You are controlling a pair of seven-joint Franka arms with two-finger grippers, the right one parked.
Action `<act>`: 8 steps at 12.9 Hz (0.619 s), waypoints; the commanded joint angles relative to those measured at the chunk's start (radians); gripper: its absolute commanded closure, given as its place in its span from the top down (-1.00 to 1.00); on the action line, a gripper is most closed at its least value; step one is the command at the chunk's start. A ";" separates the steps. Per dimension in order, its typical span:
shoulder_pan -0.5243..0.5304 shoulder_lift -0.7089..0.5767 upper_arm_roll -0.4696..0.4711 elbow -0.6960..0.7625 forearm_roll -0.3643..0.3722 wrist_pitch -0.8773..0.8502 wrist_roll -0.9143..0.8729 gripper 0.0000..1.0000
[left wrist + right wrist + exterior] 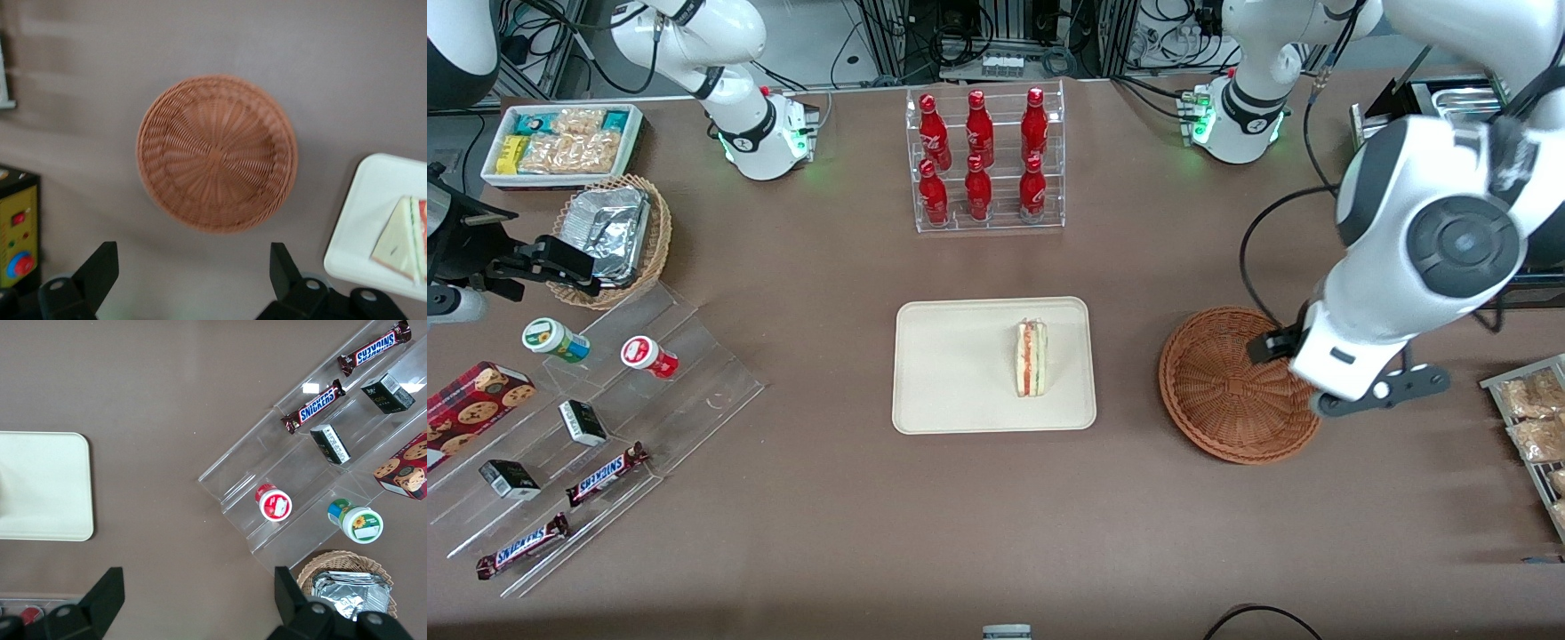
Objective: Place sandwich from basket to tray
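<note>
1. Counter (996, 533), brown and wide, carries everything in the scene.
2. Flat cream-coloured rectangular tray (960, 364) with rounded corners sits at the counter's middle.
3. Round reddish-brown wicker basket (1227, 387) lies beside the tray, toward the working arm's end, with nothing inside it.
4. End effector (193, 280) hangs above the basket, its two black fingers (100, 267) spread wide, holding nothing.
5. Small triangular white-bread sandwich (1032, 358) with red and green filling rests on the tray, near the edge closest to the basket.

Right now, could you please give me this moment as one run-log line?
sandwich: on tray | basket: empty | tool: open, above basket, holding nothing
</note>
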 commanded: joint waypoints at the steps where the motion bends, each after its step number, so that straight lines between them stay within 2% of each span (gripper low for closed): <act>1: 0.020 -0.077 -0.002 -0.018 -0.027 -0.050 0.074 1.00; 2: 0.032 -0.112 0.004 -0.044 -0.033 -0.051 0.079 1.00; 4: 0.062 -0.183 0.005 -0.112 -0.091 -0.041 0.086 1.00; 8: 0.124 -0.346 0.007 -0.311 -0.134 0.019 0.193 1.00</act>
